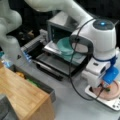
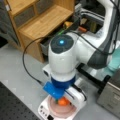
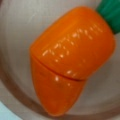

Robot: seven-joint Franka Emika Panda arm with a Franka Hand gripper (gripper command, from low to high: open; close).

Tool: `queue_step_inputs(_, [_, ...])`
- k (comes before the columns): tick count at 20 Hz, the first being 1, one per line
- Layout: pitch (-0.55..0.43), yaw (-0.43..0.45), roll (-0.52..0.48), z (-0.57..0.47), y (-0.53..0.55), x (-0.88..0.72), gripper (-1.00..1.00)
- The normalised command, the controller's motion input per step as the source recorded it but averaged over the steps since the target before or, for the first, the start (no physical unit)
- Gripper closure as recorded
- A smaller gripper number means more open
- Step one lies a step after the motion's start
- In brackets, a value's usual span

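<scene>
Carrot (image 3: 71,60) fills the wrist view, lying in a pink bowl (image 3: 15,37). In both front views the gripper (image 2: 65,102) sits low over that bowl; it is open and grips nothing. Beyond: scale (image 1: 110,103), oven (image 1: 62,50), shelf (image 2: 40,22).

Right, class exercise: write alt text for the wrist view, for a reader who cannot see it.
A glossy orange toy carrot fills the wrist view, lying in a pinkish bowl. Its green top points to the upper right, its tip to the bottom, and a seam crosses its body. The end effector does not show here.
</scene>
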Motion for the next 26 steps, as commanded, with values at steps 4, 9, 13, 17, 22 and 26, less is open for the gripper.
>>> queue_step_inputs(4, [0.191,-0.007,-0.424,-0.01,0.24,0.37,-1.00])
queue_step_inputs(9, [0.173,0.017,-0.368,0.04,0.18,0.34,-1.00])
queue_step_inputs(13, [0.148,0.033,-0.324,0.10,0.06,0.31,-1.00])
queue_step_inputs(17, [0.137,0.060,-0.292,0.11,-0.03,0.25,-1.00])
queue_step_inputs(22, [0.131,0.097,-0.252,0.11,-0.10,0.20,-1.00])
queue_step_inputs(26, [0.132,0.105,-0.234,0.08,-0.05,0.18,-1.00])
